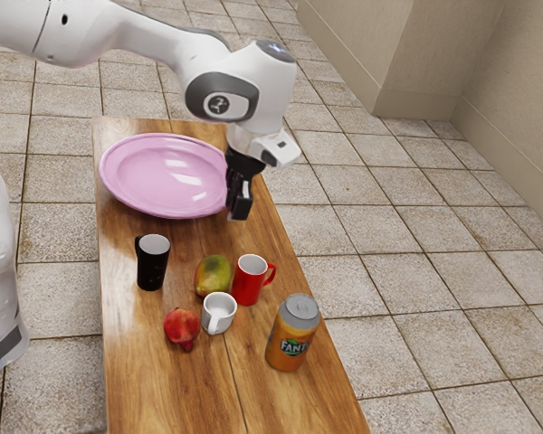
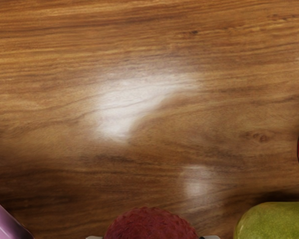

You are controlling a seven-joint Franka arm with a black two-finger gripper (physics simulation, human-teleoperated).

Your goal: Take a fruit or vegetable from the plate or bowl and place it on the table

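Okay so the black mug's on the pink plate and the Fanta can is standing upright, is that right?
Not quite: the exterior view shows the black mug standing on the wooden table, not on the pink plate. The Fanta can is indeed upright.

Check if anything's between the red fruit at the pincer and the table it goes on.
Nothing visible between the red fruit in the pincer and the table. The pink plate and the mango lie off to either side. The spot right under the fruit is hidden; plate rim looks close.
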